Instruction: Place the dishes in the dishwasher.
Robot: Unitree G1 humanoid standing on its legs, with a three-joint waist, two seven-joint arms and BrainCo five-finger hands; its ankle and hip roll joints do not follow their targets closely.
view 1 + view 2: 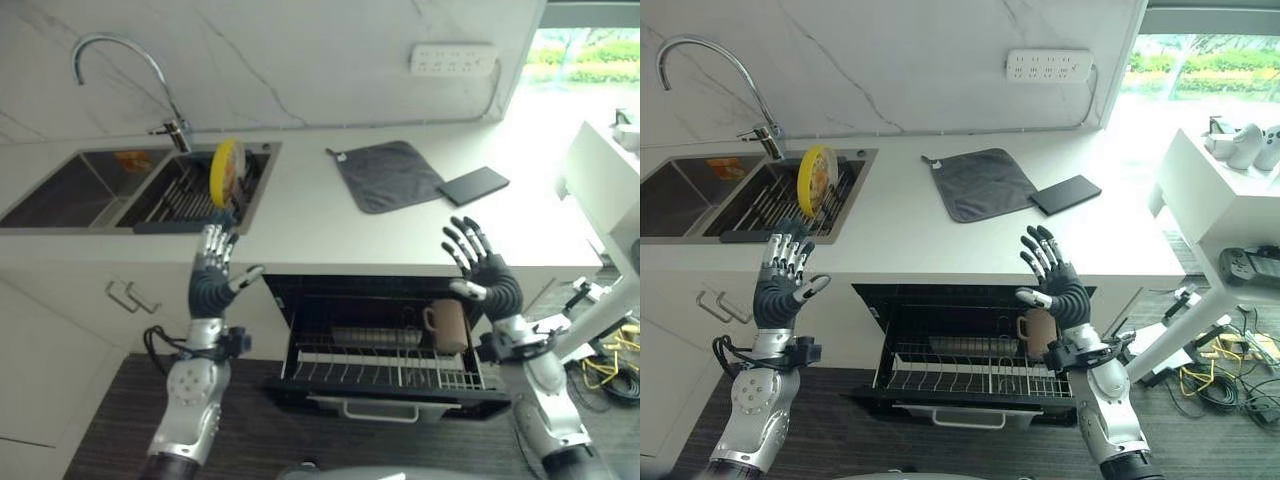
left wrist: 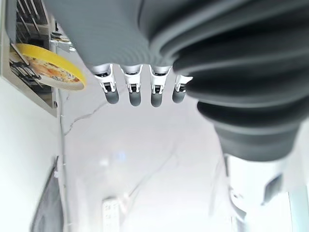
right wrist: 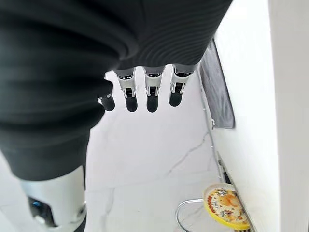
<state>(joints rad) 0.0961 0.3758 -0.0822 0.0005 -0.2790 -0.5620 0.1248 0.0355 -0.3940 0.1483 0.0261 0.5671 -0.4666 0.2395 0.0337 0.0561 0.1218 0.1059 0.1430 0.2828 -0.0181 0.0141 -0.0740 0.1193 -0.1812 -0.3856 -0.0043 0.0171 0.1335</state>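
- 1 round yellow plate (image 1: 227, 172) upright on edge in steel sink rack (image 1: 180, 197).
- Left hand (image 1: 212, 275) raised before counter edge, fingers straight, holding nothing.
- Brown mug (image 1: 447, 326) in open dishwasher's wire rack (image 1: 385, 365).
- Right hand (image 1: 482, 268) raised, fingers spread wide, empty.

A grey cloth (image 1: 386, 174) lies beside a dark tablet (image 1: 473, 185) on the counter (image 1: 320, 225), below a wall socket strip (image 1: 453, 59).

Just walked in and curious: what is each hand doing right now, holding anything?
Left hand: open, fingers straight, holding nothing.
Right hand: open, fingers spread, holding nothing.
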